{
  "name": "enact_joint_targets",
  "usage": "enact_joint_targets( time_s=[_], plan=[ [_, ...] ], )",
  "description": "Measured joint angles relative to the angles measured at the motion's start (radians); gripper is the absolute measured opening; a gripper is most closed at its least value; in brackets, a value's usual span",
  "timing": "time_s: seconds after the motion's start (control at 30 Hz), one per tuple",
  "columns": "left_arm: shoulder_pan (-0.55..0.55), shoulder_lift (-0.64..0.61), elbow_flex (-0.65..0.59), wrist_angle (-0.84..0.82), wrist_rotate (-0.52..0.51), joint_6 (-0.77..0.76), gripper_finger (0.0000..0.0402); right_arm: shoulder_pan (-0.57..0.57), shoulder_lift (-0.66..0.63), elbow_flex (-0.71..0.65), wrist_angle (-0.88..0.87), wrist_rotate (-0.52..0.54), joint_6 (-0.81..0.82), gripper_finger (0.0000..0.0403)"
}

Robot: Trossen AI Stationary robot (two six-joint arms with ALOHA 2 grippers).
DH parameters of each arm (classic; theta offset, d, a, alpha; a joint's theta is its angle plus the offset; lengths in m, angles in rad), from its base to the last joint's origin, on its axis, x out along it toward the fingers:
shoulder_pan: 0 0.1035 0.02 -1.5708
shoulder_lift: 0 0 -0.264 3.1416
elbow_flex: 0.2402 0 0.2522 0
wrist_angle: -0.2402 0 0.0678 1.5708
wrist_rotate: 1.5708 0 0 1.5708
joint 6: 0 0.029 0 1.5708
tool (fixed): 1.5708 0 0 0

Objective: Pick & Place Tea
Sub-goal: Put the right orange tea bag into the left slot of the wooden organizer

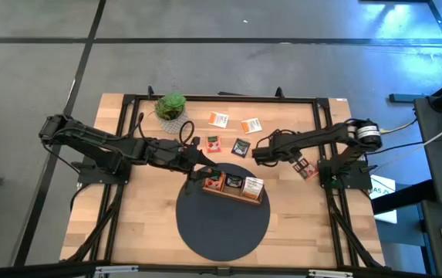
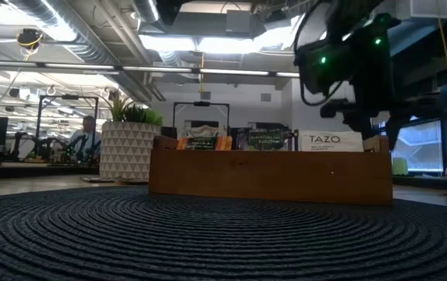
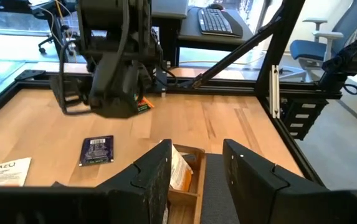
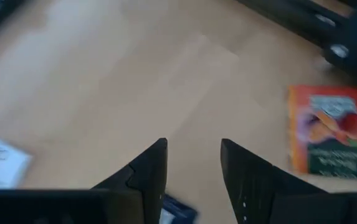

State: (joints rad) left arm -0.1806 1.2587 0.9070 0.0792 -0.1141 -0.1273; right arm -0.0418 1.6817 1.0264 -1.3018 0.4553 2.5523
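Observation:
Several tea packets lie flat on the table's far half: white-orange ones (image 1: 218, 119) (image 1: 251, 124), a red one (image 1: 214, 144), a black-green one (image 1: 241, 147) and one beside the right arm's base (image 1: 305, 168). Three more stand in the wooden tray (image 1: 234, 185), orange (image 2: 203, 143), black-green (image 2: 266, 140) and white (image 2: 331, 141). My left gripper (image 3: 197, 155) hovers open over the tray's left end (image 3: 187, 186), holding nothing. My right gripper (image 4: 194, 149) is open and points down above the bare table near the black-green packet, with an orange packet (image 4: 334, 137) off to one side.
The tray rests on the far part of a round dark mat (image 1: 222, 220). A small potted plant (image 1: 171, 106) stands at the far left. A black frame (image 1: 317, 100) borders the table. Bare wood lies on both sides of the mat.

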Motion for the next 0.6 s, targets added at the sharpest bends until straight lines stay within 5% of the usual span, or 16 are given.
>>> enact_joint_targets(
  time_s=[0.6],
  plan=[
    [-0.008, 0.000, 0.000, 0.000, 0.004, -0.071, 0.0141, 0.106, 0.189, -0.002, -0.217, -0.477, 0.320, 0.0150]
  ],
)
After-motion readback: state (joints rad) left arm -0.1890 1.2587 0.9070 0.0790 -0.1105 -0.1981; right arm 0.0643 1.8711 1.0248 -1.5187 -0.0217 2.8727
